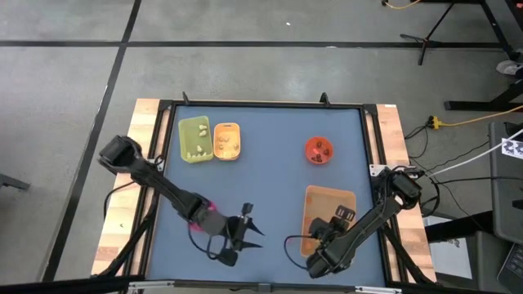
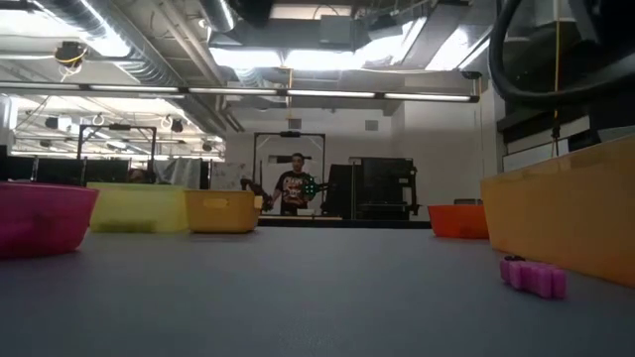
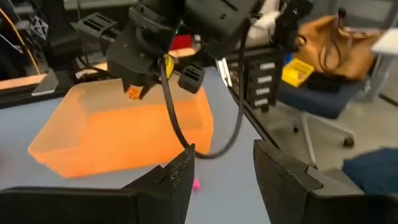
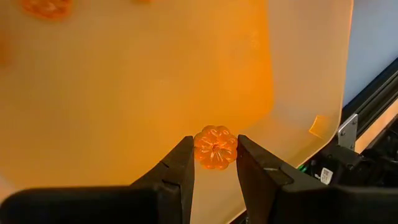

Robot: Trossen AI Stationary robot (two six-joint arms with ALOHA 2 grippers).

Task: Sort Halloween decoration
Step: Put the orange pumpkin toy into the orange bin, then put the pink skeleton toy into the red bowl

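Halloween decoration — 1 small orange ribbed plastic pumpkin (image 4: 216, 147) — is pinched by the right gripper (image 4: 216, 163) over the tan rectangular tray (image 1: 320, 198) at 5 o'clock; likely light, rigid, slippery. The left gripper (image 3: 225, 165) is held apart, empty.

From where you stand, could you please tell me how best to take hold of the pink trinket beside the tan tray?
Take the pink trinket across its short, lumpy middle, from straight above: it lies flat and lengthwise on the table, with the tan tray wall close beside. The open left claw is near; the right claw holds an orange pumpkin.
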